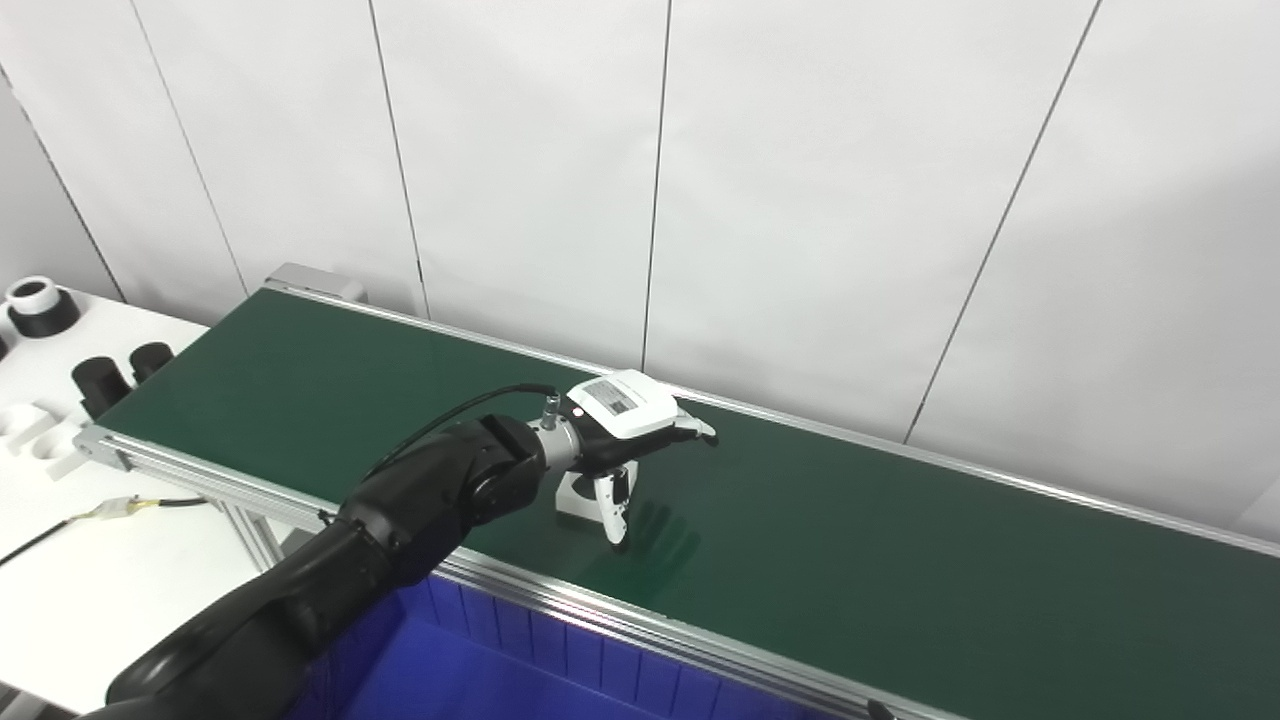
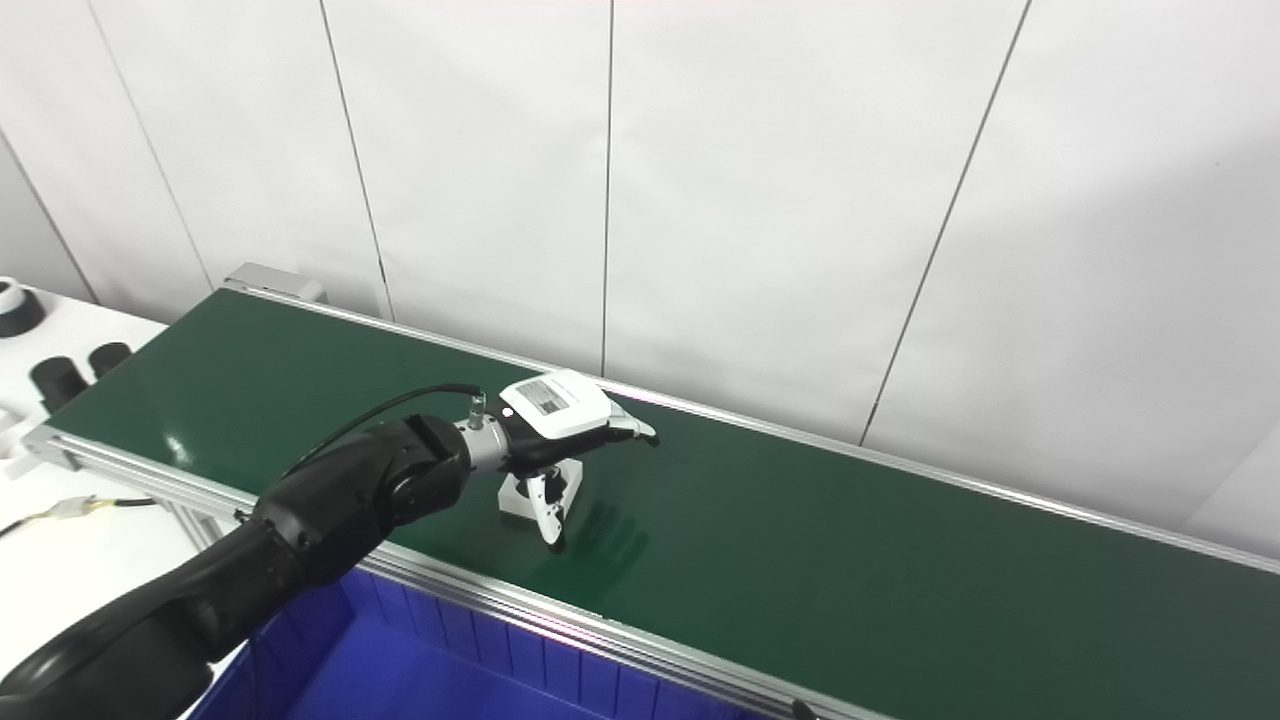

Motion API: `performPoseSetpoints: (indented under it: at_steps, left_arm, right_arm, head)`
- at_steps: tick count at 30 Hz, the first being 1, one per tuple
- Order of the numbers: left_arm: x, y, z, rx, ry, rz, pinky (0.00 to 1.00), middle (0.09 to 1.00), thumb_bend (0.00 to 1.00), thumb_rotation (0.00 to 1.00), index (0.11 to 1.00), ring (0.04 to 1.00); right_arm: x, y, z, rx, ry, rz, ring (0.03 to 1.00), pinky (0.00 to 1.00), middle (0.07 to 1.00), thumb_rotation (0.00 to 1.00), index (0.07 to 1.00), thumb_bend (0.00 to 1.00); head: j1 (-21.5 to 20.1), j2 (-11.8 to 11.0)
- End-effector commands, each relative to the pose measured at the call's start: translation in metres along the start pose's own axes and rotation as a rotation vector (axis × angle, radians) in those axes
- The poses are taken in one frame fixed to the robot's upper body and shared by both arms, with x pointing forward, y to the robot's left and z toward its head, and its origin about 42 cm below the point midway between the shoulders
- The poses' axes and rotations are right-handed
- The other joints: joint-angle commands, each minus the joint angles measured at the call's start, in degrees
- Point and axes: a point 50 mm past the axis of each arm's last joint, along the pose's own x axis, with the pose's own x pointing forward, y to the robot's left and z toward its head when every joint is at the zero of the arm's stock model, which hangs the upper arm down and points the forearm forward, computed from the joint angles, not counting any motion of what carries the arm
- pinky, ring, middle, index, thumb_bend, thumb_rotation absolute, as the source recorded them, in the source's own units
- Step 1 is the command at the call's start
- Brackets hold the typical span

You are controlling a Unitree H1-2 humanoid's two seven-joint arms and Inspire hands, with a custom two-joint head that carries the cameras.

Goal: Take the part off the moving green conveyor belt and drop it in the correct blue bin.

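A small white part [image 1: 575,498] lies on the green conveyor belt [image 1: 900,540] near its front rail. My left hand [image 1: 630,420] hovers right over the part, palm down, with its fingers stretched to the right. The thumb [image 1: 614,515] points down in front of the part, its tip at the belt. The hand is open and much of the part shows below the palm. In front of the belt, below the rail, the blue bin [image 1: 520,670] shows only its ribbed inner wall and floor. Only a fingertip of my right hand is in sight.
A white table [image 1: 120,570] stands left of the belt with black cylinders [image 1: 100,380], a black-and-white ring [image 1: 38,305], white pieces [image 1: 40,435] and a cable [image 1: 110,510]. White wall panels close the back. The belt stretches bare to the right.
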Motion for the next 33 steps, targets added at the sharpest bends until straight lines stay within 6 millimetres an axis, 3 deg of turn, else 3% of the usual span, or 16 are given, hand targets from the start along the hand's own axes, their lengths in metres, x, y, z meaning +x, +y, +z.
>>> performPoseSetpoints:
  at_steps: [1,11,21,33]
  left_arm:
    - [0.009,0.035,-0.007,0.042,0.011,0.089,0.87,0.865,1.0,0.22,0.884,0.861]
    - [0.018,0.034,-0.01,0.063,0.021,0.062,0.86,0.857,1.0,0.22,0.879,0.855]
    - [0.027,0.022,-0.014,0.146,0.036,0.001,0.8,0.787,1.0,0.17,0.785,0.785]
    - [0.026,-0.014,-0.014,0.246,0.045,-0.127,0.73,0.736,1.0,0.1,0.723,0.722]
  right_arm:
    - [0.007,0.002,0.015,0.026,-0.094,-0.012,0.931,0.87,0.969,1.0,0.951,0.88]
    - [0.006,0.004,0.018,0.036,-0.099,-0.007,0.936,0.88,0.974,1.0,0.952,0.89]
    - [0.005,0.005,0.019,0.033,-0.105,-0.004,0.933,0.87,0.97,1.0,0.946,0.9]
    - [0.004,0.004,0.021,0.025,-0.116,0.006,0.929,0.87,0.969,1.0,0.938,0.89]
  head:
    - [-0.16,0.01]
    - [-0.83,0.3]
    - [-1.09,0.59]
    - [-1.62,1.19]
